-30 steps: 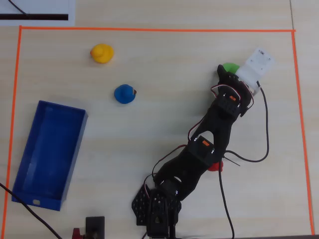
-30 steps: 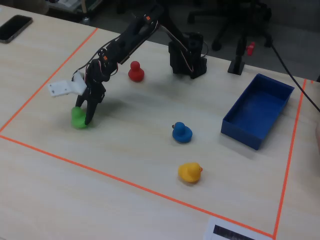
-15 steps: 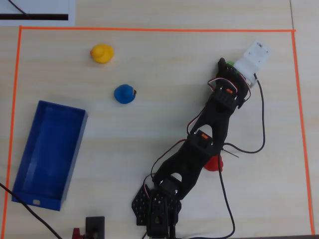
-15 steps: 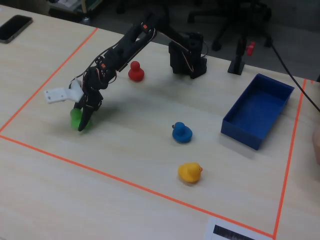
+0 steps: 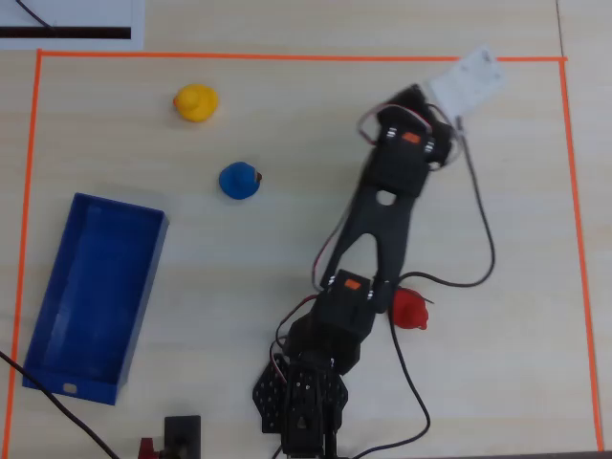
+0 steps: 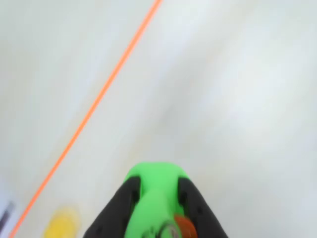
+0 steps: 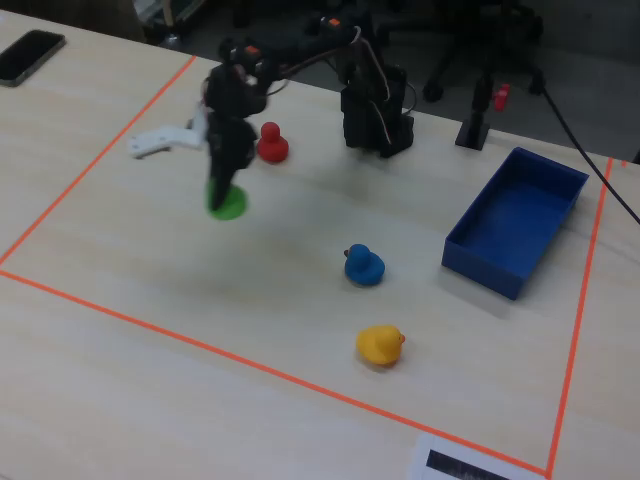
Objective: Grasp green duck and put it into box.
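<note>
I have the green duck (image 6: 153,198) squeezed tight between the two black fingers of my hand (image 6: 157,210), up off the table (image 7: 150,330) on the far left side in the fixed view. The box (image 7: 515,225) is well apart, over on the right. I think the duck could slip out on the long ride, because it is round and smooth. My arm could also bump the blue duck (image 7: 363,265) or the red duck (image 7: 271,145), which sit near my path. If I let go too early, the duck lands outside. I cannot read any writing anywhere
</note>
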Robot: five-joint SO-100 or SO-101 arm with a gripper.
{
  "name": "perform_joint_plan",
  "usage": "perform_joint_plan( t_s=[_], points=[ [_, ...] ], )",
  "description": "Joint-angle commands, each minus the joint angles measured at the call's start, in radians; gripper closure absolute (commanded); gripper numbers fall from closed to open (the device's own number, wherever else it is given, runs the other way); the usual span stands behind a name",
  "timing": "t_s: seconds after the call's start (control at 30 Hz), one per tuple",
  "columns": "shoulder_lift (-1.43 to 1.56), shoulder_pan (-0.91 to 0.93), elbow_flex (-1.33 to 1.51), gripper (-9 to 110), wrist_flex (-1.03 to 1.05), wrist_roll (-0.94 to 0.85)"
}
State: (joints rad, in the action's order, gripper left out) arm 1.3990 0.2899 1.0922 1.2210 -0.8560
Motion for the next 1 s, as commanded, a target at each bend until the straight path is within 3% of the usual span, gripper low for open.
perform_joint_plan(
  t_s=[0.0, 0.17, 0.3, 0.77, 0.83, 0.93, 0.97],
  points=[
    [0.209, -0.472, -0.124, 101, 0.408, 0.232],
    [0.201, -0.985, -0.054, 101, 0.499, 0.463],
    [0.115, -1.224, 0.052, 101, 0.436, 0.532],
    [0.071, -1.371, 0.209, 101, 0.209, 0.482],
    [0.057, -1.381, 0.239, 92, 0.178, 0.471],
    [0.054, -1.387, 0.304, 65, 0.149, 0.423],
    [0.060, -1.384, 0.325, 61, 0.141, 0.405]
  ],
)
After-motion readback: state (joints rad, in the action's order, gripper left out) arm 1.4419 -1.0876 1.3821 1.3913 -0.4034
